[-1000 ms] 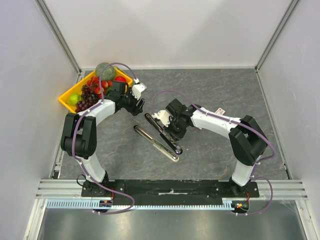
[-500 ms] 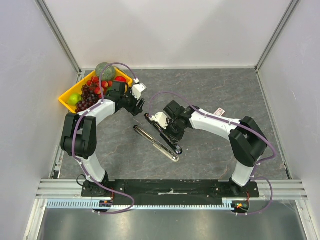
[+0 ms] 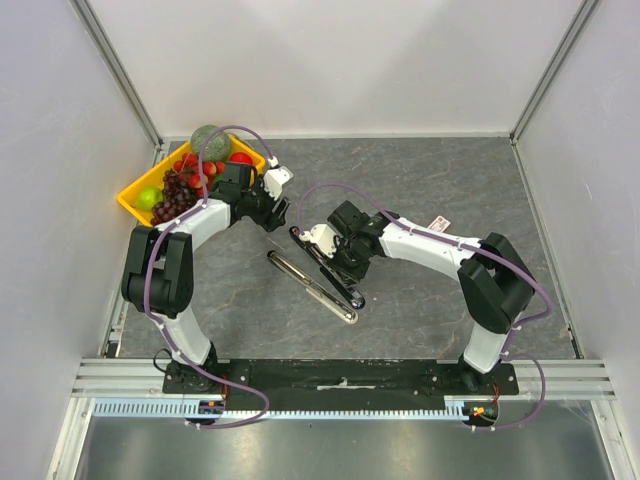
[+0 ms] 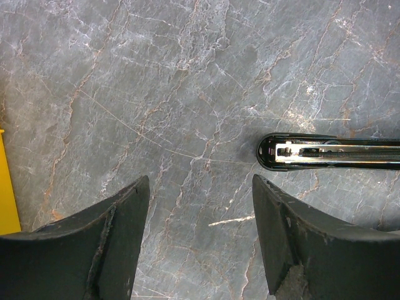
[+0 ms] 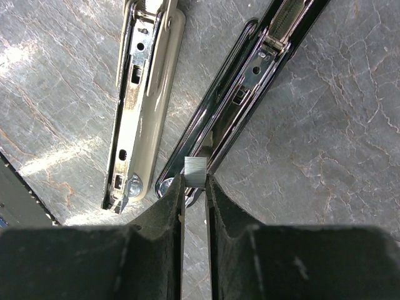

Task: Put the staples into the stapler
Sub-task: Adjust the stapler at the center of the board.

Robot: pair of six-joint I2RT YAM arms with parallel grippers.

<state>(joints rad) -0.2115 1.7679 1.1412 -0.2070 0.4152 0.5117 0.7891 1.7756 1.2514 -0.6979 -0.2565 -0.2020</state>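
I see my right claw [image 5: 195,187] clenched on the grey strip of staples [image 5: 195,170], held at the chrome rail of the opened stapler [image 5: 250,75], while my left claw [image 4: 199,187] hangs released above the table [image 4: 156,75] just beside it.

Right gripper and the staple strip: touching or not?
Touching. The right wrist view shows the staples pinched between the right gripper fingers, the grey strip's end sticking out past the fingertips, over the stapler and its open rail.
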